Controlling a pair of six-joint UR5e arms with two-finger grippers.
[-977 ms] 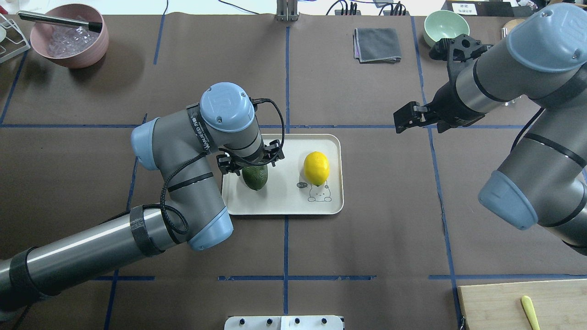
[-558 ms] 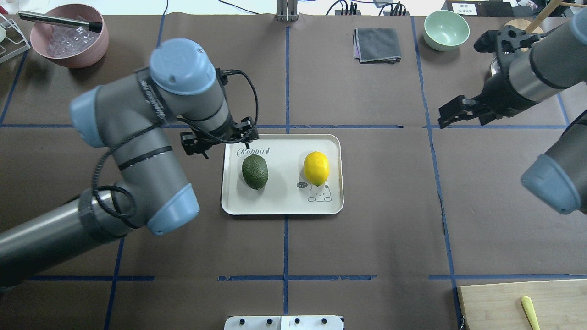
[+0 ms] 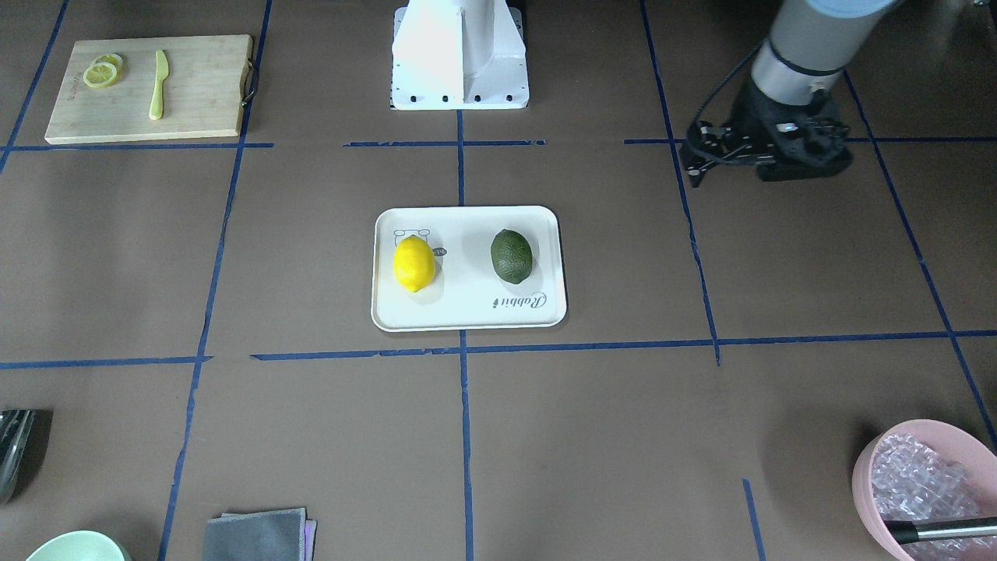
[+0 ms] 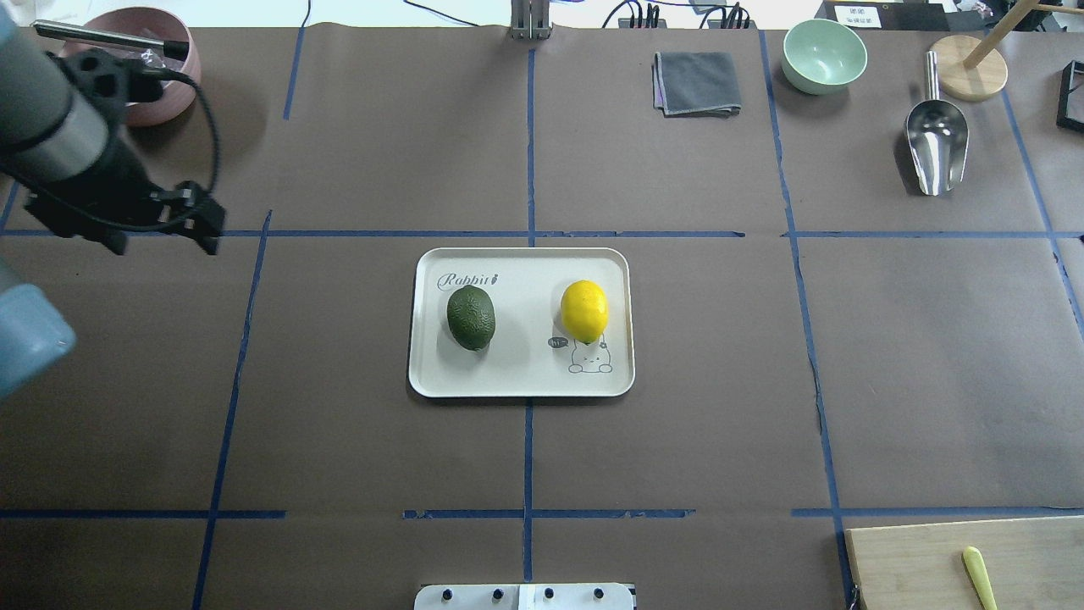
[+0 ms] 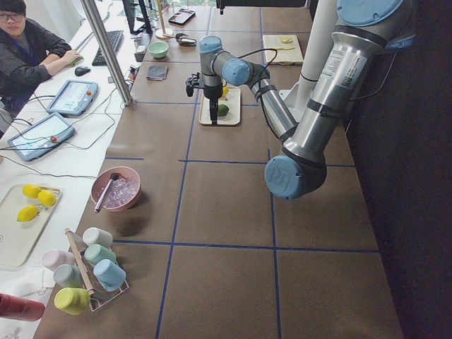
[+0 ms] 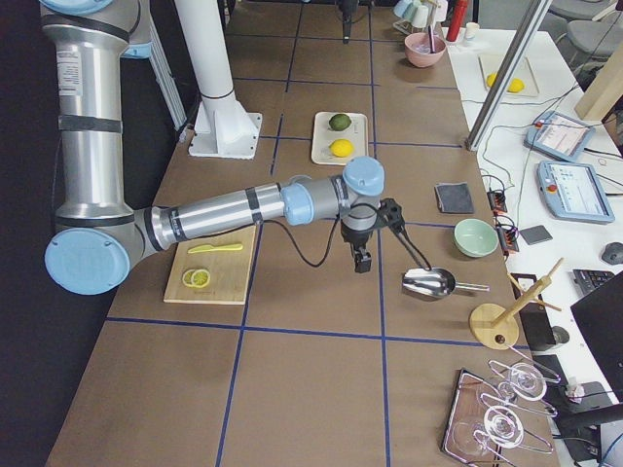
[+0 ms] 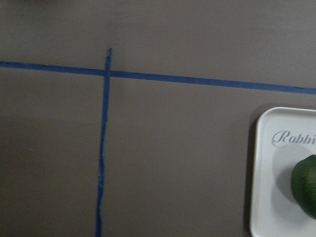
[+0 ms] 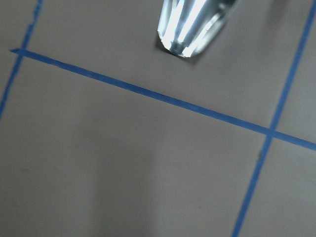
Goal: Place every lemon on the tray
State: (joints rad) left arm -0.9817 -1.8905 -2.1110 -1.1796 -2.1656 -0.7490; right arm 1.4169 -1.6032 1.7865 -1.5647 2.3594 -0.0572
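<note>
Heads up, your green lemon sits at the tray's 9 o'clock side and the yellow lemon at 3, mid-worktop, left hand hanging spread and empty out at 10 o'clock, right hand open and empty too.

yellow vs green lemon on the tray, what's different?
Colour: the yellow lemon is bright yellow, the green lemon dark green.
Skin: the yellow lemon looks smooth, the green lemon pebbled.
Place, overhead view: the yellow lemon sits on the tray's right half by the cartoon drawing, the green lemon on its left half under the Rabbit script.
Shared: oval, similar size, both on the tray, apart.
</note>
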